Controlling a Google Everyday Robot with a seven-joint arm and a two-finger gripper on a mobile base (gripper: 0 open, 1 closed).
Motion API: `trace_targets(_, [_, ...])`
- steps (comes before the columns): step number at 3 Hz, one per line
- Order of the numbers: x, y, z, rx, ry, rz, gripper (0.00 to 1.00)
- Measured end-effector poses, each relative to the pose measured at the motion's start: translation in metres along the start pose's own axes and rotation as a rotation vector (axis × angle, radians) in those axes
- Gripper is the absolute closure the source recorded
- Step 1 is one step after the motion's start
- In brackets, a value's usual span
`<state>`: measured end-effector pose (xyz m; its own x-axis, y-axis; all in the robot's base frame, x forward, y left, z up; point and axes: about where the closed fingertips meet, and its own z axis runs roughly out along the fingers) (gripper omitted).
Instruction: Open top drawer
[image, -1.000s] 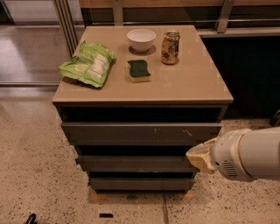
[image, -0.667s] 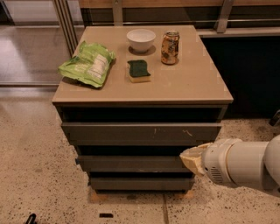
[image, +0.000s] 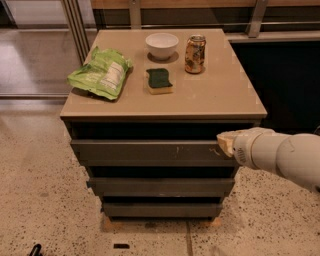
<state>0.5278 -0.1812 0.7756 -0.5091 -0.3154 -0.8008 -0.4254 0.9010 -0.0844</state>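
Observation:
The top drawer (image: 150, 152) is a wide dark grey front panel just under the beige tabletop, with small pale scratch marks right of centre. A dark gap shows above it. My gripper (image: 225, 142) comes in from the right on a white arm. Its pale tip sits at the drawer front's upper right corner, at the top edge. Two more grey drawer fronts (image: 160, 187) lie below, stepped back.
On the cabinet top (image: 220, 100) lie a green snack bag (image: 101, 73), a white bowl (image: 161, 45), a green and yellow sponge (image: 159, 80) and a drink can (image: 195, 54). Speckled floor surrounds the cabinet. Dark panels and a rail stand behind.
My gripper has moved from beside the middle drawer to the top drawer's upper right corner. The camera view has not shifted.

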Motion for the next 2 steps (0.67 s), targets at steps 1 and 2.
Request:
trace_targets(1, [0.003,0.004,-0.002,-0.001,0.0,0.012,1.0])
trace_targets(2, [0.015,0.01,0.009,0.02,-0.024,0.069,1.0])
